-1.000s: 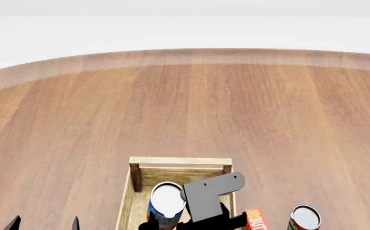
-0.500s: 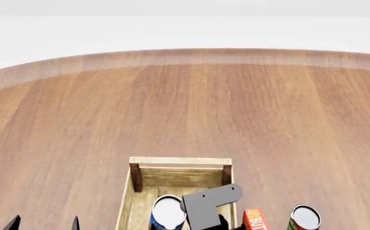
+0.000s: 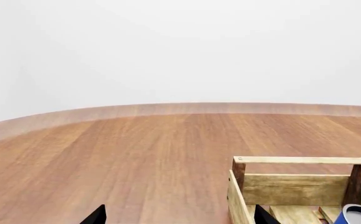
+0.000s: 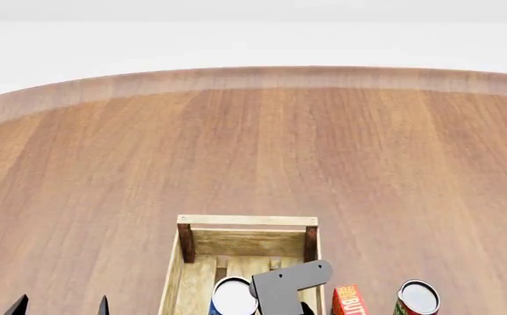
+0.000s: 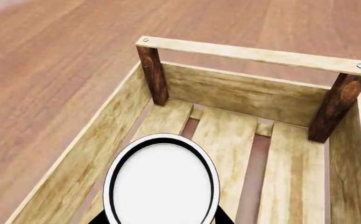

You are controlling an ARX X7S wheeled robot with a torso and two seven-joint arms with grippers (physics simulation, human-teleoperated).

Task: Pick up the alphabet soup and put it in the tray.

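The alphabet soup (image 5: 163,182) shows its pale lid in the right wrist view. My right gripper (image 5: 161,221) is shut on it, with dark fingertips (image 5: 225,218) at its sides. It is held upright inside the walls of the tray (image 5: 255,55), over the slatted floor. In the head view the can (image 4: 233,296) sits in the tray (image 4: 246,221) beside my grey wrist plate (image 4: 288,282). Its blue side (image 3: 359,215) shows in the left wrist view. My left gripper (image 3: 179,219) is open and empty, left of the tray (image 3: 301,160).
A red butter box (image 4: 347,300) stands just right of the tray. A red-and-green can (image 4: 418,297) with a pale lid stands further right. The round wooden table (image 4: 253,151) stretches far ahead to its curved edge.
My right gripper and the soup can have moved down and toward me, lower into the tray. More of the tray's floor shows. The left arm has not moved.
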